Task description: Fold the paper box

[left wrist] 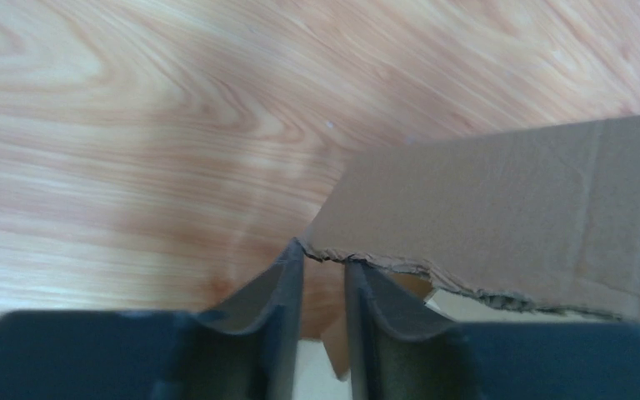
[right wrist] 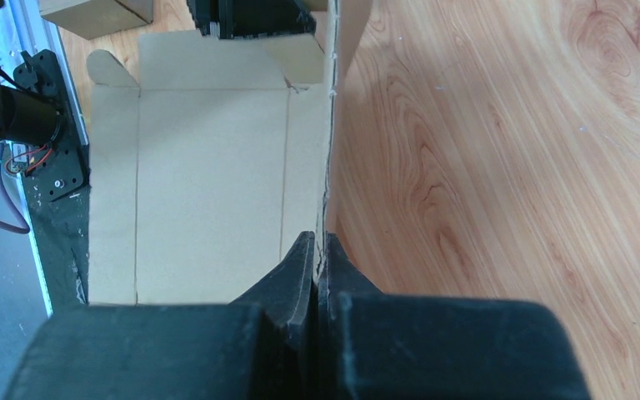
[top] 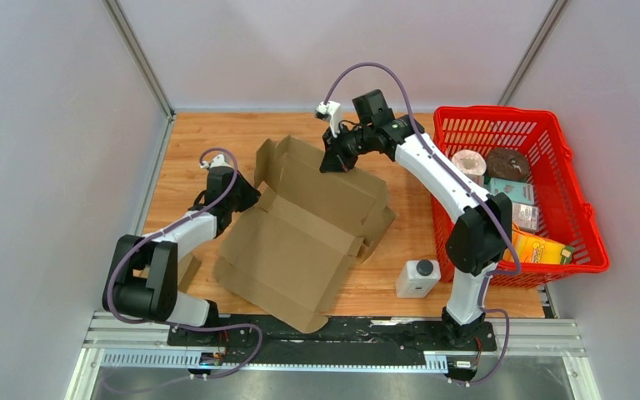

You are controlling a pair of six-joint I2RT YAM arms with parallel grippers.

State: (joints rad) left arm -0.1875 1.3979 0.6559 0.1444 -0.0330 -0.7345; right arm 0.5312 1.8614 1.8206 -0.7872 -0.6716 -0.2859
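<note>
While right gripper [right wrist: 317,250] pinches box [top: 300,225] edge, left gripper [left wrist: 323,260] parted

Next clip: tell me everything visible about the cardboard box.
The cardboard box is a plain brown die-cut blank, creased into panels with small side flaps and rough edges. It lies mostly unfolded on the wooden table, left of centre, its near corner overhanging the table's front edge. The rear panel is raised off the table, and the right claw is shut on that panel's edge. The left claw, fingers slightly apart, sits at a ragged edge on the box's left side; whether it touches is unclear.
</note>
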